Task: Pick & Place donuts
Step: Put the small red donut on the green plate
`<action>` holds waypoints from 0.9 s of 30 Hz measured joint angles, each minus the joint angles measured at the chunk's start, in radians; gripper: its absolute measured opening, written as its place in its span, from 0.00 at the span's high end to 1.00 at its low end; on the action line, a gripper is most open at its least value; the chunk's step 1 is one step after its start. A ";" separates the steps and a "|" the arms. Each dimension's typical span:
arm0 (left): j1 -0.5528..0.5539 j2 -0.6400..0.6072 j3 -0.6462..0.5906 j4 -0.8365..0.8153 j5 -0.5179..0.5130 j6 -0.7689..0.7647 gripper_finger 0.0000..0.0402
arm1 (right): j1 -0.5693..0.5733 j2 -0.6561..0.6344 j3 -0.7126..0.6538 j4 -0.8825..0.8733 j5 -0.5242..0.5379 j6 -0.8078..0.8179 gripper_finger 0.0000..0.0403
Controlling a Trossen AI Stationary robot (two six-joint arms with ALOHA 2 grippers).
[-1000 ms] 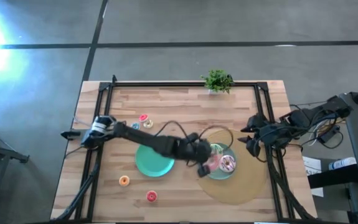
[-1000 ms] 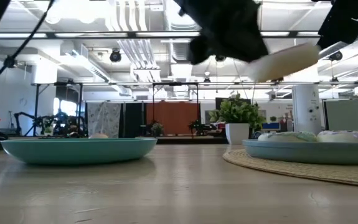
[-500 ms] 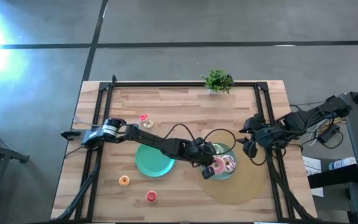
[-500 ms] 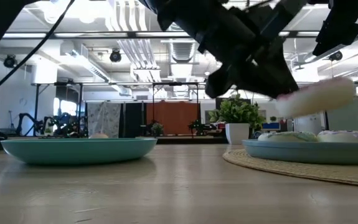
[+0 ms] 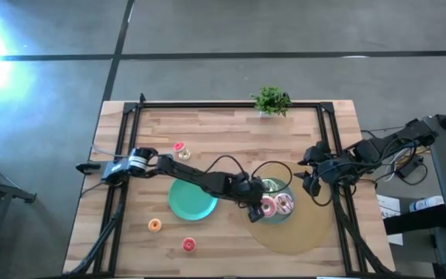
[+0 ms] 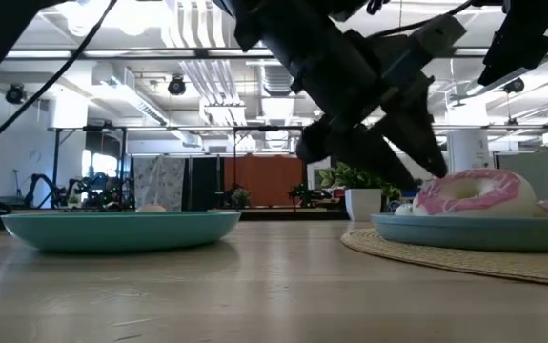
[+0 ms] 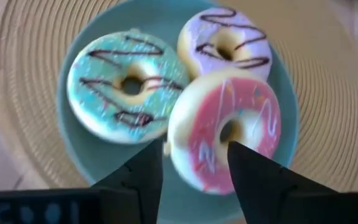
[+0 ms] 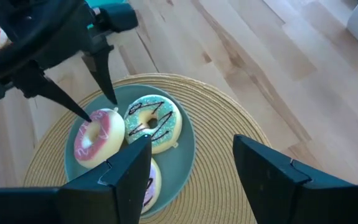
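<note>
Three larger donuts lie on the teal plate (image 5: pixel 263 218) on the round woven mat (image 5: pixel 308 229): pink (image 7: pixel 225 134), green (image 7: pixel 124 87) and white-purple (image 7: pixel 225 40). The pink donut (image 6: pixel 474 195) rests tilted, its edge on the plate and leaning on the others. My left gripper (image 7: pixel 194 165) is open just above its near edge, one finger on either side. My right gripper (image 8: pixel 191 180) hangs open over the mat's right part (image 5: pixel 304 178). Tiny donuts lie on the wood: pink-red (image 5: pixel 178 146), yellow (image 5: pixel 184 154), orange (image 5: pixel 154 225), red (image 5: pixel 188 244). My left gripper stands open over the pink donut, its fingers (image 8: pixel 107 93) slanting down from the table's left. Whether a fingertip touches the donut's icing (image 8: pixel 91 121), I cannot tell.
A second teal plate (image 5: pixel 191 200) lies left of the mat under my left arm. A small potted plant (image 5: pixel 271 101) stands at the far edge. A black frame (image 5: pixel 207 105) runs round the tabletop.
My left gripper has come down toward the plate on the mat with the pink donut, then opened and let go. The donut, lifted clear a second ago, now rests tilted on the plate against the other two.
</note>
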 joint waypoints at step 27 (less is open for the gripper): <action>0.359 -0.567 -0.413 -0.779 -0.103 -0.415 0.62 | -0.001 0.014 -0.004 0.010 0.050 0.031 0.46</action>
